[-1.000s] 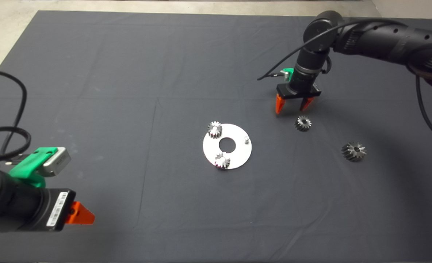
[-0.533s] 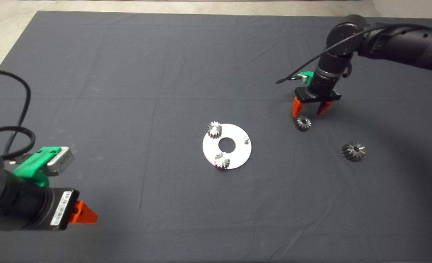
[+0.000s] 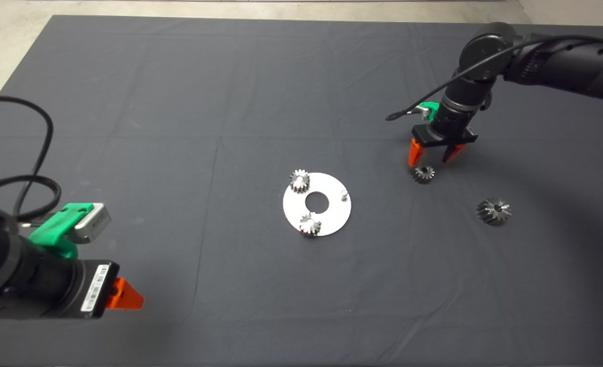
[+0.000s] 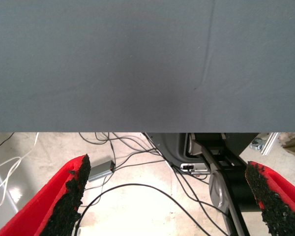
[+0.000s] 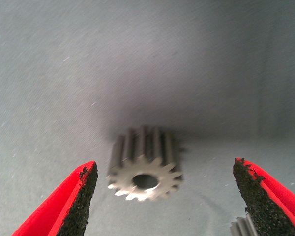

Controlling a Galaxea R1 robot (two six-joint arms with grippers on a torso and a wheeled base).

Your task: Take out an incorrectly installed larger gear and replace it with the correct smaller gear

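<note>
head view shows the right gripper (image 3: 433, 157) hanging just above the smaller gear (image 3: 423, 174), which lies loose on the dark mat (image 3: 179, 102) to the right of the round metal plate (image 3: 332, 216). the right arm (image 3: 551, 63) reaches in from the far right edge, bends at a black elbow joint and drops its wrist steeply down toward the mat, fingers pointing downward. its red fingers (image 3: 413, 153) stand spread apart on either side of the gear without touching it. the right wrist view has the smaller gear (image 5: 146, 169) lying between the two spread black pads (image 5: 81, 201), clear of both, its central hole facing the camera. the larger gear (image 3: 493, 210) lies on the mat farther right and nearer, well apart from the plate. on the plate two small gears sit on pegs, one at the far left rim (image 3: 299, 180) and one at the near rim (image 3: 310, 224), and a bare peg (image 3: 343, 193) stands at the right side. the left gripper (image 3: 123, 298) waits at the near left edge, held low and level; in the left wrist view its fingers (image 4: 69, 196) are spread wide over the mat's edge, with the floor and cables (image 4: 137, 191) beyond.
</note>
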